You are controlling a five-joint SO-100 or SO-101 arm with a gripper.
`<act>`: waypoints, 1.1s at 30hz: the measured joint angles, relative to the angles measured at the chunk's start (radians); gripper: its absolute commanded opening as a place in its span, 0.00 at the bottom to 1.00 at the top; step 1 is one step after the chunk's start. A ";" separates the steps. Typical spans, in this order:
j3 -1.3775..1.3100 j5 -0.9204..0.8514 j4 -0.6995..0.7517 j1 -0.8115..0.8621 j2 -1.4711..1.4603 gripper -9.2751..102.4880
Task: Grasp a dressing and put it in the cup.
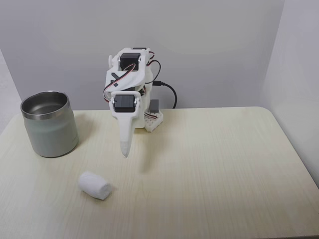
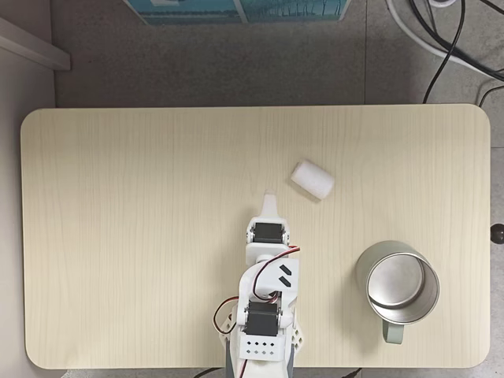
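The dressing point(image 1: 94, 185) point(image 2: 313, 179), a small white gauze roll, lies on its side on the pale wooden table point(image 1: 209, 169) point(image 2: 142, 205). The cup point(image 1: 49, 123) point(image 2: 398, 285), grey-green with a shiny metal rim, stands upright and apart from the roll, at the left in a fixed view point(image 1: 49, 123). My white gripper point(image 1: 125, 152) point(image 2: 269, 199) points down above the table, shut, with nothing in it. Its tip is a short way from the dressing, up and to the right of it in a fixed view point(image 1: 125, 152).
The arm's base point(image 1: 152, 119) point(image 2: 262, 342) is fixed at one long table edge, with a black cable point(image 1: 169, 92) behind it. Grey walls enclose the table in a fixed view point(image 1: 294, 59). Floor cables point(image 2: 453, 43) and a blue box point(image 2: 244, 9) lie beyond the far edge.
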 measured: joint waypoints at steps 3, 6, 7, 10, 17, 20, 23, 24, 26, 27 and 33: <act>-0.005 0.000 -0.012 0.018 0.000 0.08; -0.005 0.000 -0.014 0.017 -0.002 0.08; -0.005 0.000 -0.014 0.029 0.000 0.08; -0.005 0.000 -0.014 0.021 0.000 0.08; -0.005 0.000 -0.014 0.031 0.000 0.08; -0.005 0.002 -0.014 0.032 0.000 0.08; -0.005 0.017 -0.014 0.032 0.000 0.08; -0.005 0.018 -0.014 0.032 0.000 0.08; -0.005 0.023 -0.014 0.032 0.000 0.08; -0.005 0.025 -0.012 0.032 0.000 0.08; 0.103 0.021 0.063 0.075 0.000 0.08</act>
